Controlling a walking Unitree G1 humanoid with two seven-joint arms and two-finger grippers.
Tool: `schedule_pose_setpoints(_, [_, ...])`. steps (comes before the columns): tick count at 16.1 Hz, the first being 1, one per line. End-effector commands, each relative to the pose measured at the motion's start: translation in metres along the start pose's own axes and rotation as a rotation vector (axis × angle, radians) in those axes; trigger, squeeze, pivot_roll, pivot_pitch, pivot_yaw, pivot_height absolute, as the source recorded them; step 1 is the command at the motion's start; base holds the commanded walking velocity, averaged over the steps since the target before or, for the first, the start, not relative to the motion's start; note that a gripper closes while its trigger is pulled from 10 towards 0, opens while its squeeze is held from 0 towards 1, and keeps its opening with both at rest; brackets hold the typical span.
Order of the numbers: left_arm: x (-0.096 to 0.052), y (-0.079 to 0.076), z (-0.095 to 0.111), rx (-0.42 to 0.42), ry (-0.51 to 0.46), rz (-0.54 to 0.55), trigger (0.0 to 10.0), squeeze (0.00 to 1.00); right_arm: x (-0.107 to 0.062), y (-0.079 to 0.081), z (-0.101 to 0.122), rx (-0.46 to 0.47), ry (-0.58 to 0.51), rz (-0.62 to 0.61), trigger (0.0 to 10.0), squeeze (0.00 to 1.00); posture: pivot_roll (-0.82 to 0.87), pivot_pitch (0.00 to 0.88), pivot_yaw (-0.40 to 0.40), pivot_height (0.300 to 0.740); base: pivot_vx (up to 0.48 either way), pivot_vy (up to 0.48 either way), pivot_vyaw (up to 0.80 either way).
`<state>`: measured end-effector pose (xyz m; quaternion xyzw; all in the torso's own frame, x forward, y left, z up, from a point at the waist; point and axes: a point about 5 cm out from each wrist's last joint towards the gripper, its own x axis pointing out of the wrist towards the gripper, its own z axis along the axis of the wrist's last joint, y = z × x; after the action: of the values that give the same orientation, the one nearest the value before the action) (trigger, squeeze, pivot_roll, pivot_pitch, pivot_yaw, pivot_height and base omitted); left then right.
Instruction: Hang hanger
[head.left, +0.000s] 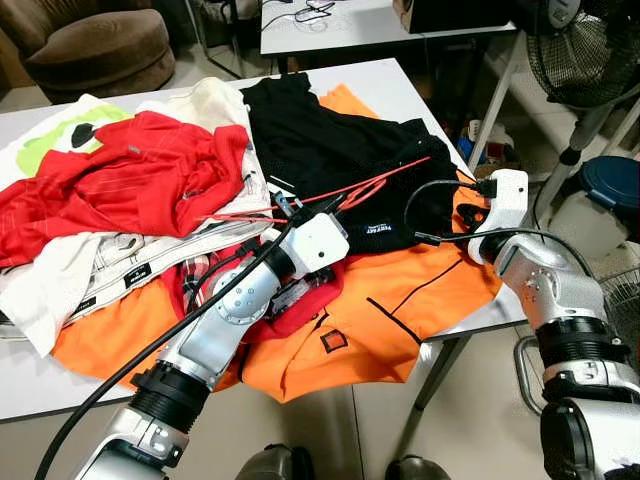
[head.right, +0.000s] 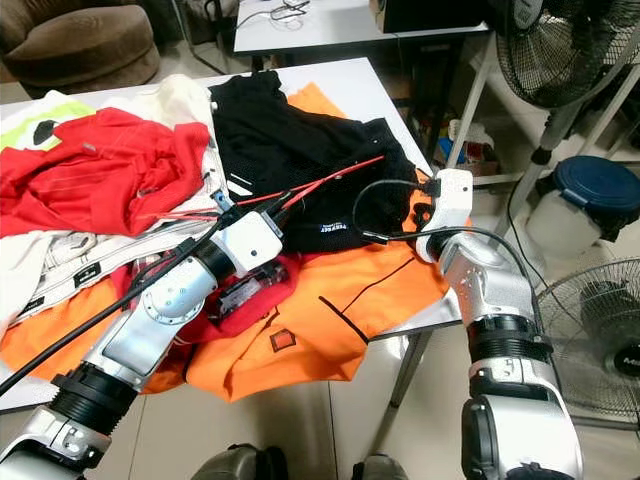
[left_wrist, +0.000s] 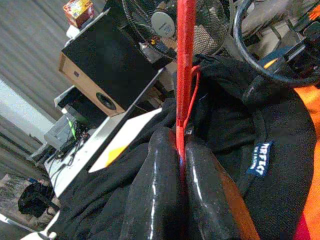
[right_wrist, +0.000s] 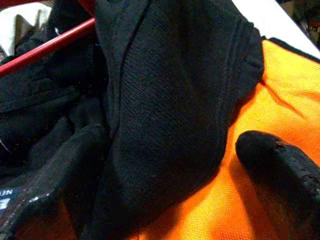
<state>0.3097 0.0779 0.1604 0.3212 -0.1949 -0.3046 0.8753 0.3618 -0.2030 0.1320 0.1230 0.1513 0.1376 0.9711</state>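
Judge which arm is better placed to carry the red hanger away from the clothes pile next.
Left. The left pincer is shut on the red hanger, which it holds above the black shirt. The right pincer is open, straddling the black shirt's edge on the orange garment, holding nothing.

A heap of clothes is lying on the white rectangular bench (head.left: 400, 85): the crumpled red shirt (head.left: 130, 180) is sitting on its left side, the black knit garment (head.left: 330, 150) behind and right of centre, and the orange shirt with black trim (head.left: 390, 310) is spreading under both toward the front right corner. The thin red wire hanger (head.left: 365, 185) is being held above the black garment, with the left tool (head.left: 290, 207) at its near end and the right tool (head.left: 478, 215) resting at the garment's right edge on the orange shirt. A black pedestal fan (head.left: 590, 50) is standing on the floor to the bench's right, and a brown upholstered armchair (head.left: 95, 45) is sitting behind its far left corner.
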Motion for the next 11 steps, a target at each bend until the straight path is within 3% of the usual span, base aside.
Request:
schedule_pose_setpoints(1, [-0.001,0.004,-0.002,0.013,0.006,0.012,10.0,0.0,0.005,0.004,0.006,-0.012,-0.021,-0.001,10.0,0.0,-0.12,0.1,0.094,0.74,0.0,0.0,0.0])
schedule_pose_setpoints(4, [0.0,0.004,-0.001,0.016,0.003,0.012,10.0,0.0,0.013,0.01,0.011,-0.014,-0.05,0.004,10.0,0.0,-0.11,0.099,0.091,0.74,0.0,0.0,0.0])
schedule_pose_setpoints(5, [-0.001,0.004,-0.001,0.016,0.004,0.014,10.0,0.0,0.015,0.009,0.011,-0.01,-0.047,-0.01,9.5,0.0,-0.11,0.098,0.088,0.74,0.0,0.0,0.0])
schedule_pose_setpoints(6, [-0.002,0.004,-0.002,0.016,0.005,0.015,10.0,0.0,0.016,0.007,0.008,-0.005,-0.04,-0.031,0.2,0.0,-0.1,0.098,0.085,0.74,0.0,0.0,0.0])
schedule_pose_setpoints(11, [-0.003,0.005,-0.003,0.017,0.014,0.018,10.0,0.0,0.02,0.007,0.005,-0.006,-0.037,-0.024,0.0,0.0,-0.1,0.099,0.084,0.74,0.0,0.0,0.0])
